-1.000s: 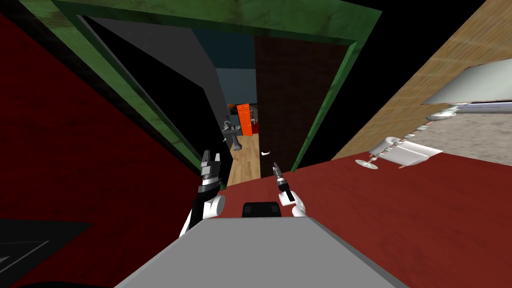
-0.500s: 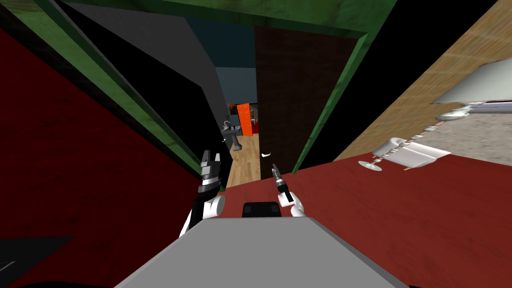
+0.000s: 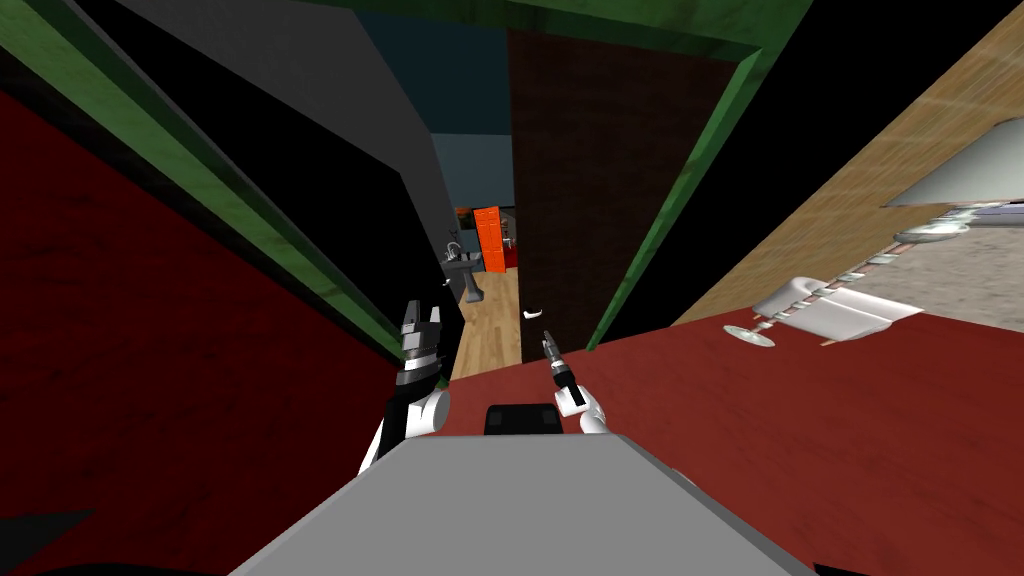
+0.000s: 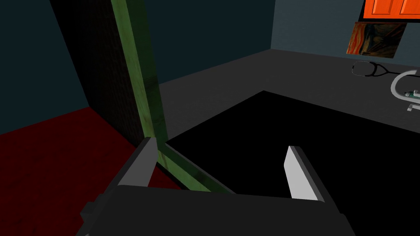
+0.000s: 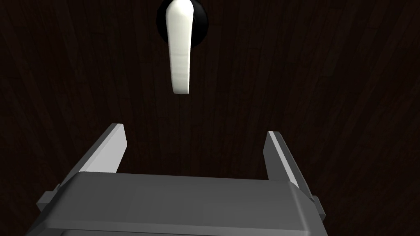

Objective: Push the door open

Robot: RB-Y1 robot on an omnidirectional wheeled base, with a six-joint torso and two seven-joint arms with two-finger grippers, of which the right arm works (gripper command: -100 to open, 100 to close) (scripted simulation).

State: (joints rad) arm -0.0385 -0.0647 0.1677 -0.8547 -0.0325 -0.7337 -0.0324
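A dark brown door (image 3: 590,180) stands partly swung inward inside a green frame (image 3: 690,170). Its white lever handle (image 3: 532,314) shows small at the door's near edge. My right gripper (image 3: 548,343) is open just short of the door face (image 5: 287,61), with the white lever (image 5: 179,49) a little beyond and ahead of its fingertips, untouched. My left gripper (image 3: 421,318) is open by the frame's left post (image 4: 141,86), holding nothing.
Through the gap lies a wooden floor with a grey pedestal sink (image 3: 466,268) and an orange door (image 3: 487,236). A dark red wall flanks the doorway on the left, a light wood wall on the right. A floor lamp and a white chair stand on the right.
The doorway has grown larger and spread outward in the head view, so I have moved forward toward it. Both grippers hold the same pose relative to my body.
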